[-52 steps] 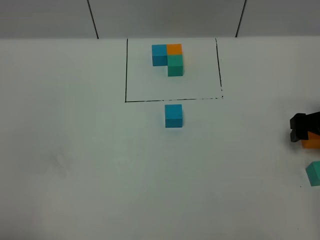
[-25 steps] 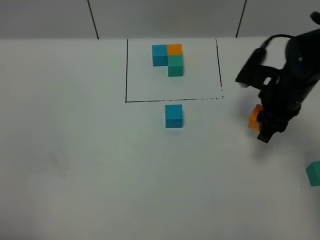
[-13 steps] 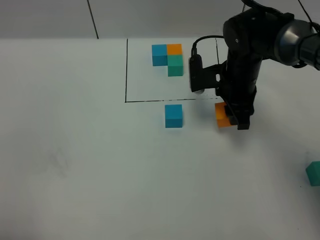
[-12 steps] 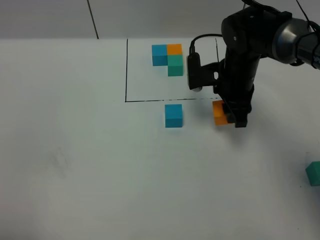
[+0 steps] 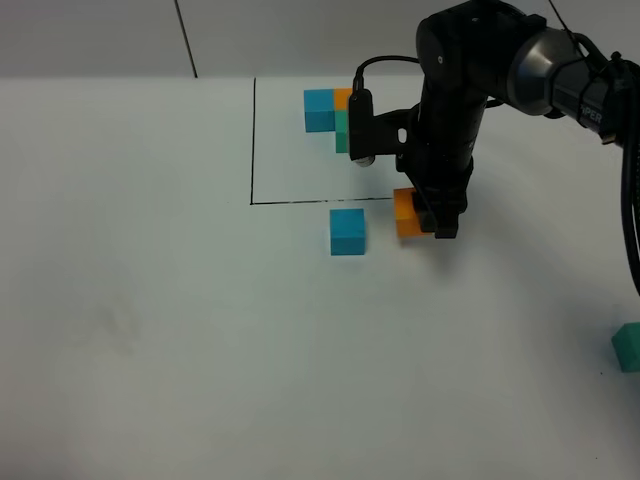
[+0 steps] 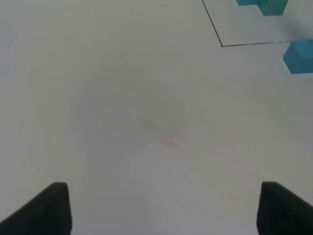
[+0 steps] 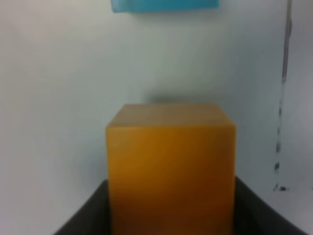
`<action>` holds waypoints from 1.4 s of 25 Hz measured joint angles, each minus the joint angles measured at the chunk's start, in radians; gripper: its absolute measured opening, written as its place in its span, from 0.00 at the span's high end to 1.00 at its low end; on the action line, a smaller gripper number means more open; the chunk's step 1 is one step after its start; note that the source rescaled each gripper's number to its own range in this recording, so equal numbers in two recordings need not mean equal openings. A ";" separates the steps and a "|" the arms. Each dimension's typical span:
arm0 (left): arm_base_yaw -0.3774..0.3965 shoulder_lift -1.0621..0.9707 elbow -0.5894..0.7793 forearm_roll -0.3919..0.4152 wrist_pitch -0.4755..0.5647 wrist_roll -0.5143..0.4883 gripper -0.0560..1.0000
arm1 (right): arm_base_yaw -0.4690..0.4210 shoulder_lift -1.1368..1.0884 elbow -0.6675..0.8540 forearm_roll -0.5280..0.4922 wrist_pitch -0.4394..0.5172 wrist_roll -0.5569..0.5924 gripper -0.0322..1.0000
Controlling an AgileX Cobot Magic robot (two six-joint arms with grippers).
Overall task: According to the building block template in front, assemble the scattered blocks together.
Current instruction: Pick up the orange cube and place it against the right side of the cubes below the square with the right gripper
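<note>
Carried toward the blue cube [image 5: 347,231] over the last half second, the orange cube [image 5: 404,214] is now just beside it, not touching, clamped between the right gripper's [image 5: 428,218] jaws. Both cubes lie just outside the template [image 5: 320,110]. The left gripper [image 6: 164,208] hangs over the tabletop [image 6: 146,122] with its jaws apart, well away from the blue cube, as is the teal cube [image 5: 628,347].

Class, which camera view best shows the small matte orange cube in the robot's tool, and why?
The right wrist view: the small matte orange cube looms large and unobstructed. The exterior high view shows it small, partly hidden by the right tool gripping it. The left wrist view misses it.
</note>
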 joint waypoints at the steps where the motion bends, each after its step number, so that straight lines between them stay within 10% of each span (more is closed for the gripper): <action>1: 0.000 0.000 0.000 0.000 0.000 0.000 0.30 | 0.004 0.007 0.000 0.003 -0.005 0.005 0.75; 35: 0.000 0.000 0.000 0.000 0.000 0.000 0.30 | 0.015 0.086 -0.004 0.075 -0.075 0.060 0.75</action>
